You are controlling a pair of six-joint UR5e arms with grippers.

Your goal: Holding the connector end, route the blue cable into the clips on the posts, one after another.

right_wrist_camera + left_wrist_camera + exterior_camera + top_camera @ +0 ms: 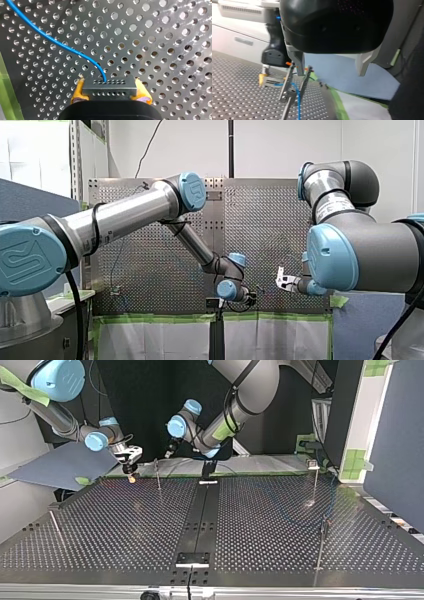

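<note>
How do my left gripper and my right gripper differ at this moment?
My left gripper is open and holds nothing; my right gripper is shut on the connector of the blue cable. My left gripper's fingers are bare metal; my right gripper's pads are yellow. Both have two fingers.

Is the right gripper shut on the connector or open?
Shut: the right gripper clamps the connector between its yellow pads.

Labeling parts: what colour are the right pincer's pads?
Yellow-orange pads, clearest in the right wrist view.

Blue cable (pixel 50 40) — curved, into grey connector (pixel 109 88)
</note>
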